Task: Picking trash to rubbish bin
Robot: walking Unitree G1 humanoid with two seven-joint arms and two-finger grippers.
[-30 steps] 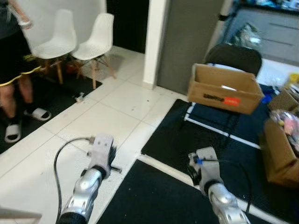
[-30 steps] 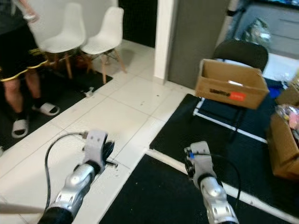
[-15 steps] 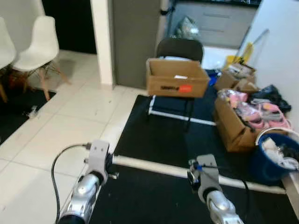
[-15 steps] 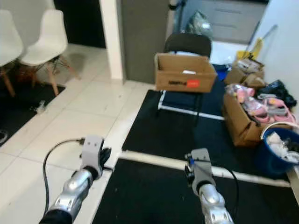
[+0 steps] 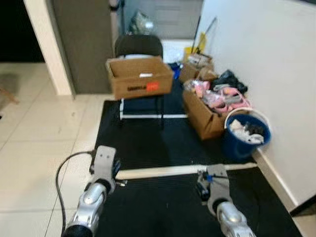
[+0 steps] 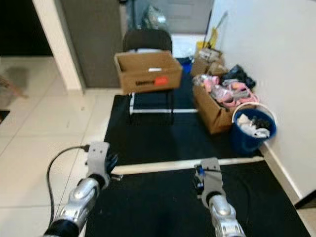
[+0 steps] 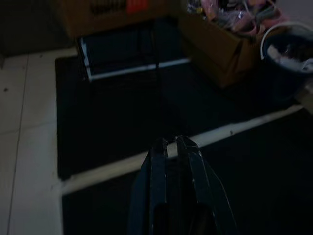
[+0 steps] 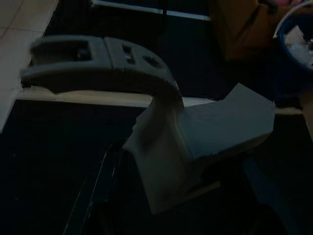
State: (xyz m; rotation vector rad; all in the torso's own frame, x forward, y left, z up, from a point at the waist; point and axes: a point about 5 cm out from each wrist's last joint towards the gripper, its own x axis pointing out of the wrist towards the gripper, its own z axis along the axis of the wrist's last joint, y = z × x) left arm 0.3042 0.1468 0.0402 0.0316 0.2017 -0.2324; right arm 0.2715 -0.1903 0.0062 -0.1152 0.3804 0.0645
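Observation:
A blue rubbish bin [image 5: 246, 134] with a white liner and trash in it stands against the wall, ahead and to my right. My right gripper [image 5: 201, 186] hovers low over the black mat, a fair way short of the bin. In the right wrist view it is shut on a grey moulded piece of trash [image 8: 195, 137] that sits between its dark fingers. My left gripper [image 7: 169, 142] is held out over the mat's edge, shut and with nothing in it.
A cardboard box [image 5: 139, 76] sits on a black chair [image 5: 138, 47] straight ahead. A second box [image 5: 207, 111] full of pink things stands on the floor beside the bin. A white wall [image 5: 266, 59] runs along the right. Black mats [image 5: 148, 143] cover the floor ahead, with pale tiles [image 5: 39, 133] to the left.
The camera has swung right: the white chairs and the person have left the picture, and the wall, floor box and blue bin have come in. Both arms have swung round with it.

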